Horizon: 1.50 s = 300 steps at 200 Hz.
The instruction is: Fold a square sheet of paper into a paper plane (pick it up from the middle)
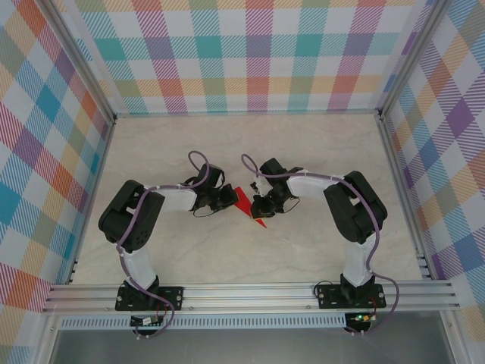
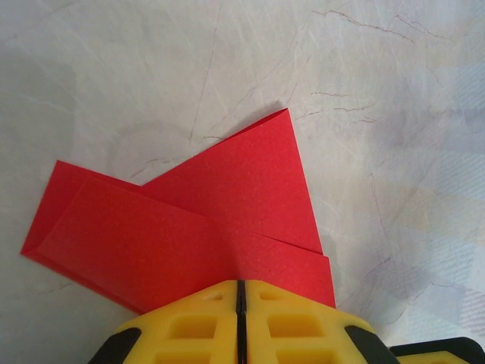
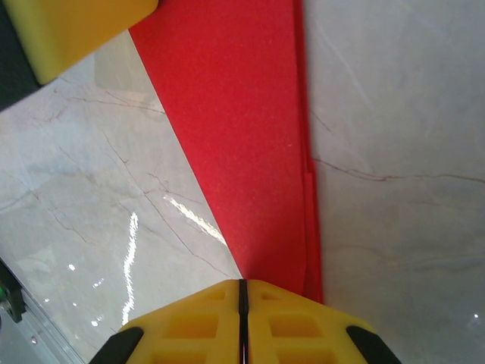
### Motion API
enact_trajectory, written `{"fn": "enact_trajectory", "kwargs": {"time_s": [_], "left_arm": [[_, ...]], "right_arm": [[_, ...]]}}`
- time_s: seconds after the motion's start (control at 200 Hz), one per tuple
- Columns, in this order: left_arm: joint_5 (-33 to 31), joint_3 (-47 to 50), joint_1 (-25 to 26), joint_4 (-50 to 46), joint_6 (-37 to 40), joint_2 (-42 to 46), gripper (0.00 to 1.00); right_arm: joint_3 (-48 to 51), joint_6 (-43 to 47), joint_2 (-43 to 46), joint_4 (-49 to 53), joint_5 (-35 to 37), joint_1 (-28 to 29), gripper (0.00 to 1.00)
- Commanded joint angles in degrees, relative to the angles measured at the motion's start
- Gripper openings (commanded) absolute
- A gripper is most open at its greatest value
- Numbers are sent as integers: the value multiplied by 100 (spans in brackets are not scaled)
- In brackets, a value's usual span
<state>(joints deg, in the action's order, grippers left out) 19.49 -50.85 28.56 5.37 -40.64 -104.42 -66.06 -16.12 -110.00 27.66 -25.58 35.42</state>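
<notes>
The red paper (image 1: 244,199) lies on the table between the two grippers, partly folded into a pointed shape with overlapping flaps (image 2: 227,197). My left gripper (image 1: 227,199) sits at the paper's left side. Its yellow fingertips (image 2: 241,284) are shut together and rest on the near edge of the folded layers. My right gripper (image 1: 264,206) is on the paper's right side, with its jaws (image 3: 242,284) also shut, over the narrowing end of the red strip (image 3: 242,136). A red tip (image 1: 261,224) pokes out below the right gripper. One left finger (image 3: 76,30) shows at the upper left of the right wrist view.
The table (image 1: 242,144) is pale marble-patterned, ringed by an aluminium frame (image 1: 242,292) and checked walls (image 1: 250,53). Both arms bend inward to the table's middle. Open tabletop lies behind and to either side of the paper.
</notes>
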Motion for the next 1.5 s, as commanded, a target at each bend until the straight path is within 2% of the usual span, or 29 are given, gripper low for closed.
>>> {"fn": "enact_trajectory", "kwargs": {"time_s": [0.0,0.3,0.64,0.86,1.005,1.1,1.205,1.26,1.495], "left_arm": [[-536,89,-117,-805,139,-254,9],[-621,34,-113,-940,162,-246,9],[-613,-56,-118,-1000,186,-295,9],[-528,-162,-113,-1042,223,-289,10],[-419,-377,-56,-1207,299,-179,11],[-427,-642,39,-1494,332,-2,14],[-570,-923,170,-1850,288,308,22],[-788,-1077,255,-2250,219,468,26],[-2038,-1664,684,-3851,-380,835,48]], "right_arm": [[82,404,43,381,-43,26,9],[449,751,208,617,83,-33,7],[1332,510,783,421,26,-244,7],[1311,348,1071,513,190,-287,7],[1376,102,1712,198,400,-298,12],[1377,-127,2088,-26,776,-316,28],[1414,-354,2350,-275,1411,-343,51],[1453,-470,2431,-426,1678,-360,60],[1756,-674,2708,-965,2374,-395,83]]}}
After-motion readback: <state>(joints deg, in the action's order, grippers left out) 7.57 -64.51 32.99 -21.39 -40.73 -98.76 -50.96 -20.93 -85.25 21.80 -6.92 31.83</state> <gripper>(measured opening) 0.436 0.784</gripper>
